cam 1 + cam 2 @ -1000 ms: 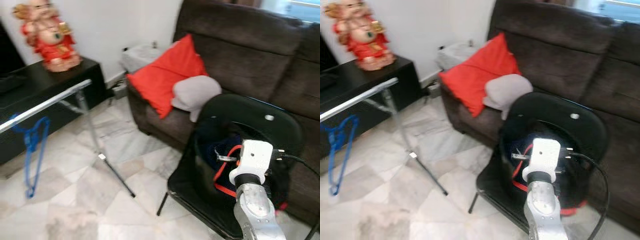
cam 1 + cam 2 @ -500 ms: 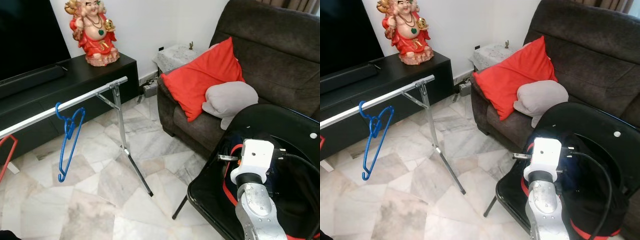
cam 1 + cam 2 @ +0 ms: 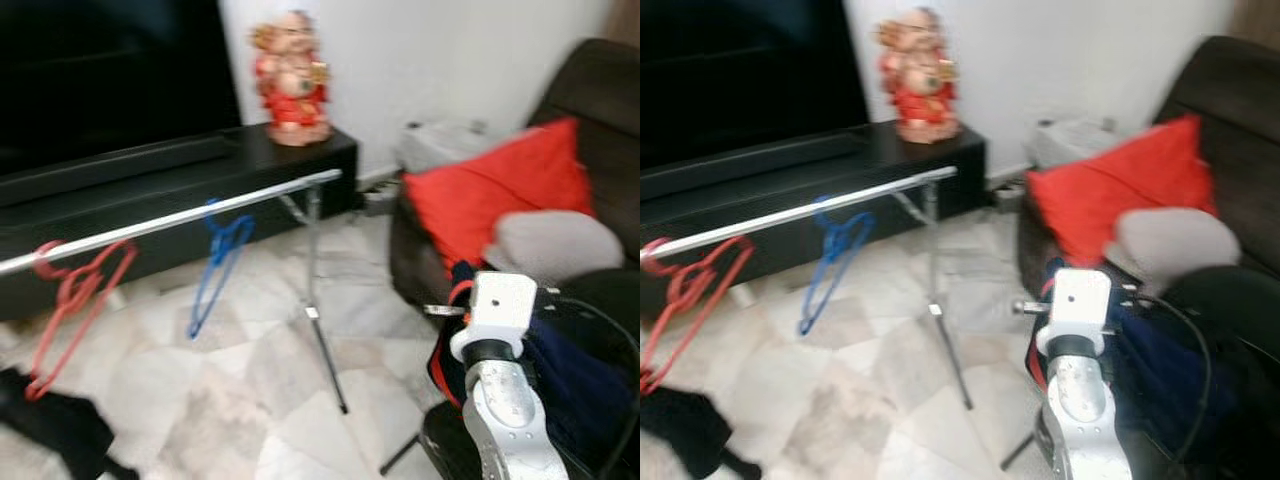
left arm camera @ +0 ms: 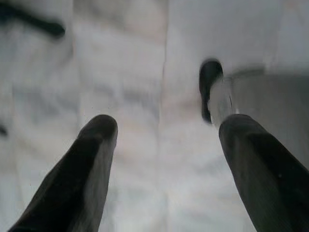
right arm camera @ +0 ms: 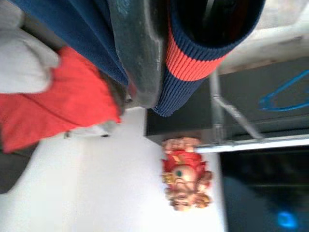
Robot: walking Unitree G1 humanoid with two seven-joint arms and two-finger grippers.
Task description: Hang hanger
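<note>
**Turned to the rail, garment in hand**

The view has swung left since a second ago: the sofa and red cushion have slid to the right edge, and the rail now crosses the middle, blurred by the turn. That suits the task, in my judgement: the robot now faces where things hang.

A blue hanger and a red hanger hang on the rail. Something dark lies on the floor at lower left.

The right gripper is clenched on a navy garment with an orange stripe; any hanger inside it is hidden. The left gripper points at the floor, fingers spread wide, empty.
</note>
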